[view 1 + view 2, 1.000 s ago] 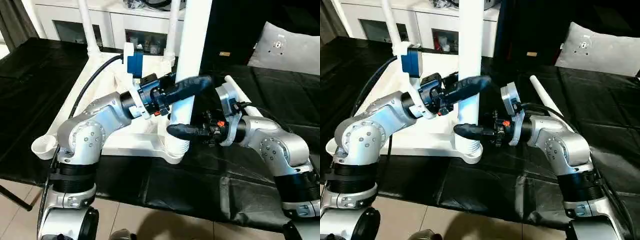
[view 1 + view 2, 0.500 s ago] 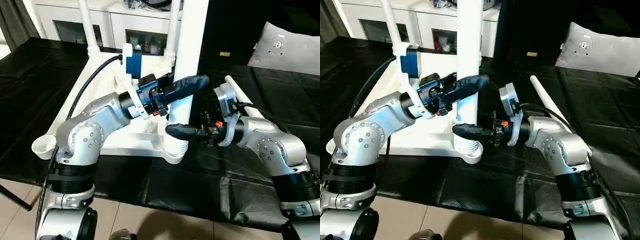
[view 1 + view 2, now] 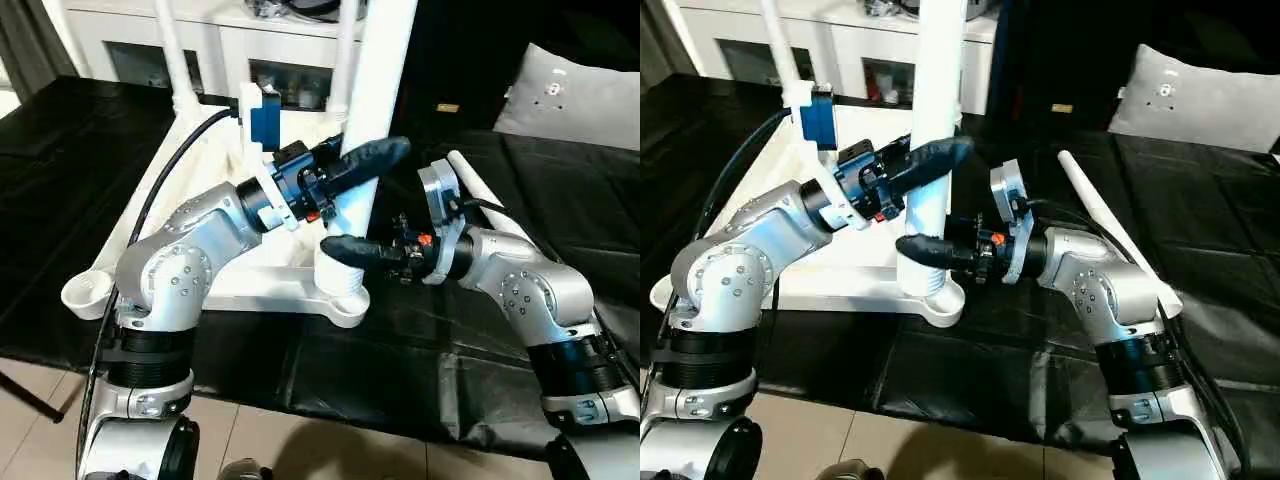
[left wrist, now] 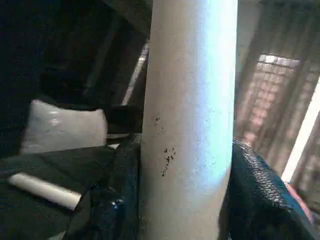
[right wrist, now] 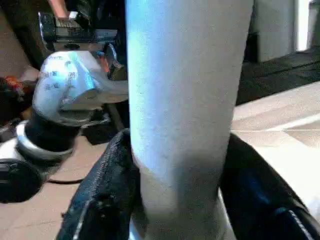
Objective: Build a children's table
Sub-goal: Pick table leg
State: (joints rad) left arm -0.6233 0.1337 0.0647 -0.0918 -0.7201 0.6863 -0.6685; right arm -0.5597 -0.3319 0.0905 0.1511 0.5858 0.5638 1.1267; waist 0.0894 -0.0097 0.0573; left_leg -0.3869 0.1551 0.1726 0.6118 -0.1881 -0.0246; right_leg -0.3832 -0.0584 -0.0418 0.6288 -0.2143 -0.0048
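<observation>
**Op:** Since a second ago the upright leg [image 3: 372,120] I'm holding leans a little more to my left at its foot; my right arm has drawn in towards it.

**Spotter:** Jaws?

**Op:** Left gripper [image 3: 362,165] is clamped on the leg partway up; right gripper [image 3: 345,250] is clamped on it lower, just above the corner socket [image 3: 343,300] at the tabletop's [image 3: 190,205] near right corner.

**Spotter:** Room to move?

**Op:** That socket sits well back from the black cloth's [image 3: 420,350] front edge. A spare leg [image 3: 1105,215] lies well clear on my right.

**Spotter:** Anything hidden?

**Op:** My left forearm covers the tabletop's middle, and the leg's top is cut off. I can't tell whether it's seated.
</observation>
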